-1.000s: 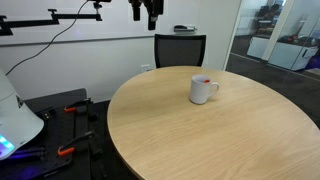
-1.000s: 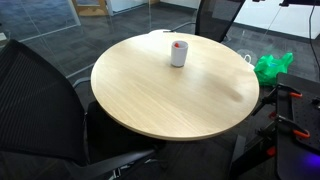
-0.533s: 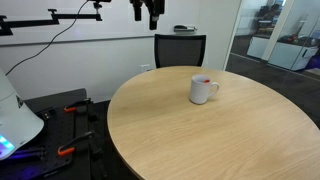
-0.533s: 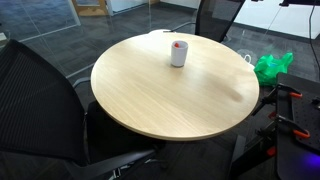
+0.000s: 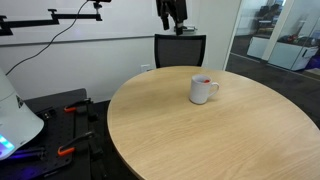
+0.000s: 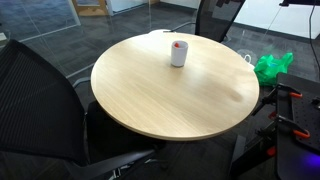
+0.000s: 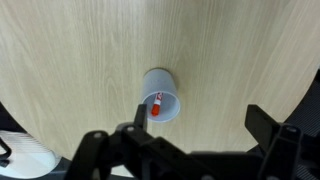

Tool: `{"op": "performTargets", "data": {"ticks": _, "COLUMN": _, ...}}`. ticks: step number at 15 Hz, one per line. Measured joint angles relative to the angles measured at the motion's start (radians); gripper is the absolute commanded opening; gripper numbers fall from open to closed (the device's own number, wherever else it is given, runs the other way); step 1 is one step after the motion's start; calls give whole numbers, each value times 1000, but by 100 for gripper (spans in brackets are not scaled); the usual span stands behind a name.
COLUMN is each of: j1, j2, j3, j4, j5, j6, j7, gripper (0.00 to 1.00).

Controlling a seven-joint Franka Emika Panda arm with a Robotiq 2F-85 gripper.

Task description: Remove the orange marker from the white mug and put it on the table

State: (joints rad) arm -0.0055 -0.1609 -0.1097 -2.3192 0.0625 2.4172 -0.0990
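A white mug [image 5: 203, 89] stands upright on the round wooden table [image 5: 200, 135]; it also shows in an exterior view [image 6: 178, 52] and in the wrist view [image 7: 160, 94]. The orange marker [image 7: 155, 104] stands inside the mug, its red tip showing at the rim [image 5: 205, 79]. My gripper [image 5: 172, 14] hangs high above the table's far edge, well clear of the mug. In the wrist view its fingers [image 7: 200, 125] are spread wide and hold nothing; the mug lies ahead of the left part of the gap.
A black office chair [image 5: 180, 48] stands behind the table. Another dark chair [image 6: 40, 95] is close to the table's near side. A green bag [image 6: 272, 66] lies on the floor. A stand with clamps [image 5: 65, 110] is beside the table.
My gripper has moved sideways along the top of the exterior view, toward the spot above the mug. The mug and marker have not moved.
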Motion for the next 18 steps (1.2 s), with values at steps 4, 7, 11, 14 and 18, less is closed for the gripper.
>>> {"op": "performTargets", "data": {"ticks": 4, "j1": -16, "j2": 144, "j3": 25, "j4": 58, "j5": -125, "j6": 131, "j7": 213, "gripper": 100}}
{"op": "performTargets", "data": {"ticks": 7, "j1": -25, "j2": 249, "j3": 22, "j4": 116, "j5": -197, "j6": 182, "j7": 355, "gripper": 100}}
{"op": "performTargets", "data": {"ticks": 11, "j1": -24, "j2": 358, "j3": 13, "j4": 183, "j5": -228, "j6": 207, "j7": 443, "gripper": 100}}
{"op": "performTargets", "data": {"ticks": 14, "j1": -24, "j2": 370, "j3": 12, "j4": 198, "j5": -228, "j6": 208, "j7": 444, "gripper": 100}}
{"op": "performTargets", "data": {"ticks": 18, "j1": -24, "j2": 372, "j3": 12, "j4": 201, "j5": -228, "j6": 207, "j7": 443, "gripper": 100}}
